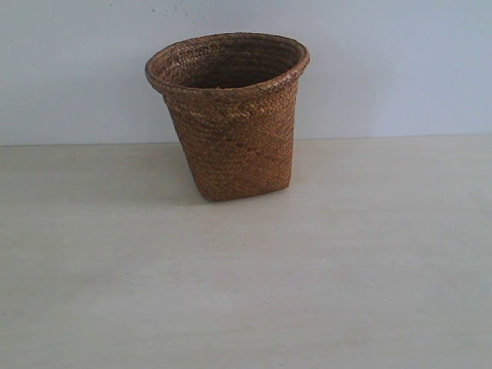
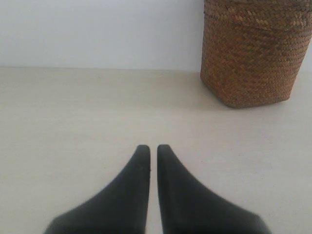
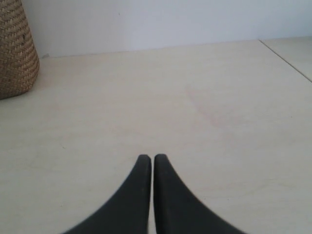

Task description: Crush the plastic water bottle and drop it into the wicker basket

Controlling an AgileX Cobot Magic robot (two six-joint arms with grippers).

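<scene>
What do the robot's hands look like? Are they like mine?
Not much like yours! The left hand and the right hand look the same. Each has just two fingers, plain black and smooth. Each finger is wide at the back and curves in to a thin rounded tip, like a shark fin. No cables, stickers or writing show, and the arms are out of sight.

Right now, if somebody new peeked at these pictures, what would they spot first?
The brown woven basket grabs the eye: it stands upright toward the back of the pale table, close to the wall. In the wrist views the black left fingers and right fingers are pressed shut with nothing between them. No bottle shows anywhere.
</scene>
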